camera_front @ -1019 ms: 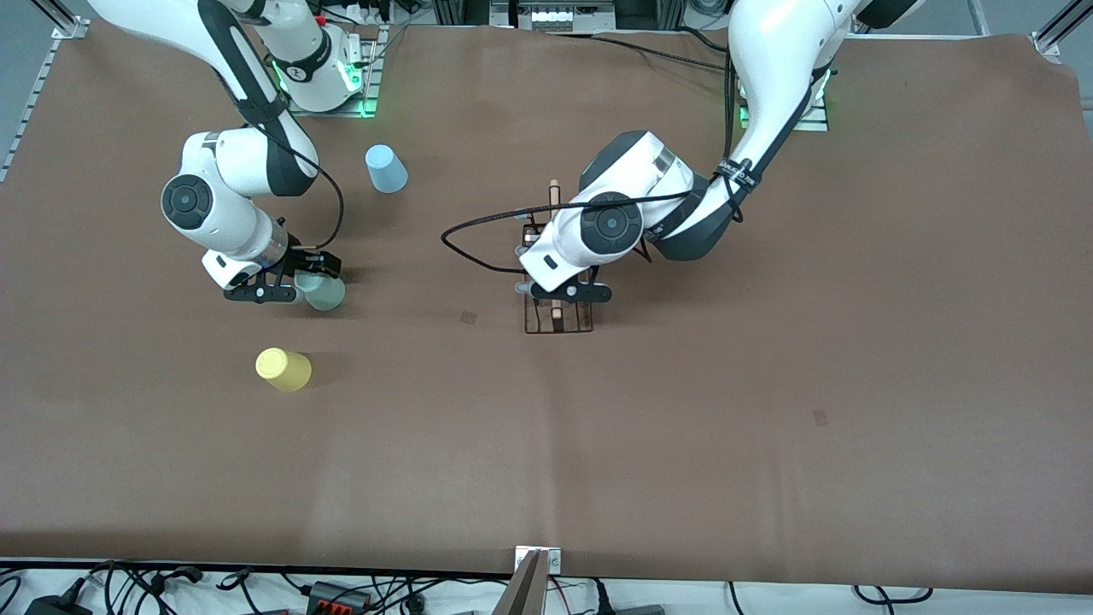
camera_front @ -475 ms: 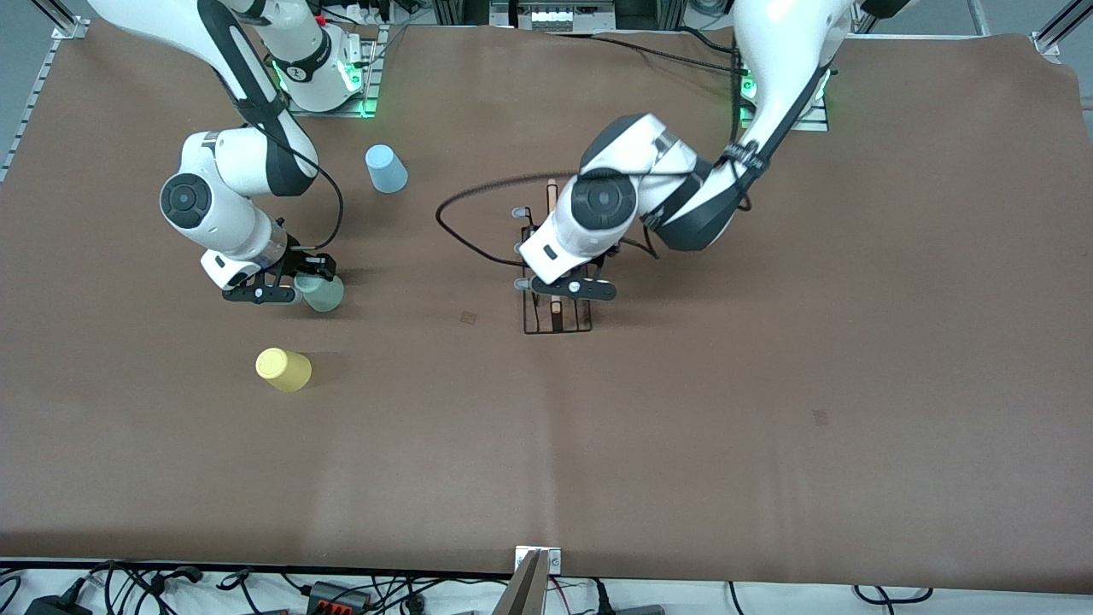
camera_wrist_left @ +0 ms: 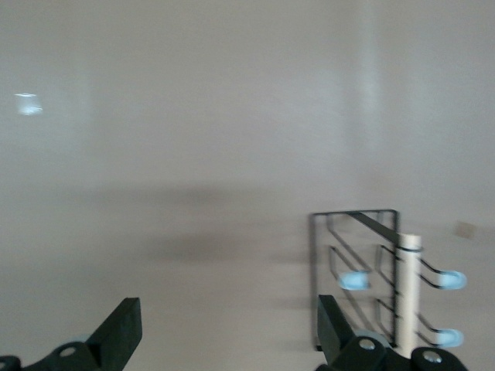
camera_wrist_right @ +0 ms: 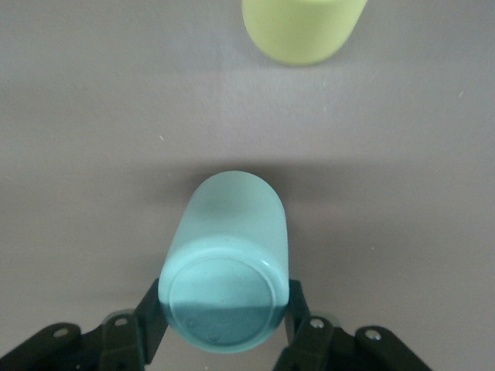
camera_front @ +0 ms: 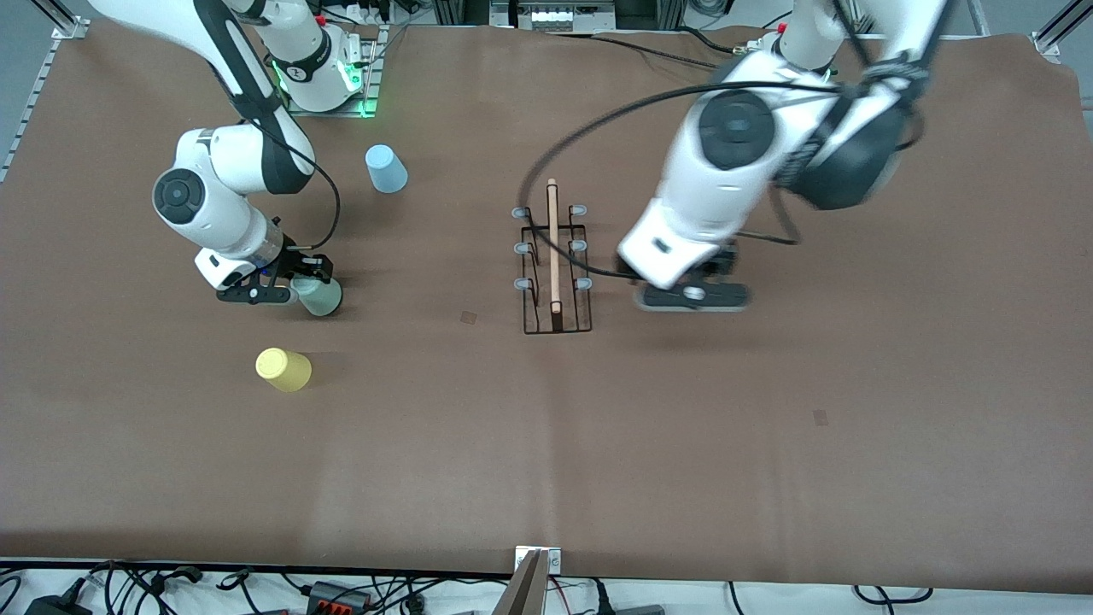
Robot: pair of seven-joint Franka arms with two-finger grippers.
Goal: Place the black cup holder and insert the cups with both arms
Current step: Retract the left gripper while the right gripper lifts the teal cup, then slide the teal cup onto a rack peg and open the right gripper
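step: rack is down on the tabletop (camera_front: 768, 444); right arm has the first cup, next is carrying it to a peg
right tool (camera_front: 295, 282): pinching the pale green cup (camera_front: 320, 296) at its closed end, cup upside down, rim at or just off the tabletop, can't tell which
left tool (camera_front: 692, 295): spread wide, empty, over bare tabletop beside the black cup holder (camera_front: 555, 282), toward the left arm's end
holder: upright mid-table, wooden rod (camera_front: 552, 243) on top, six grey-tipped pegs all bare
how-to: lift straight up before traversing; keep cup inverted, centre the mouth over one peg, lower along the peg axis, release only once seated
risk: smooth tapered wall, shallow grip, may slip
yellow cup (camera_front: 283, 369): inverted, nearer the front camera than the green one
blue cup (camera_front: 386, 168): inverted, near the right arm's base
contents: none visible in any cup
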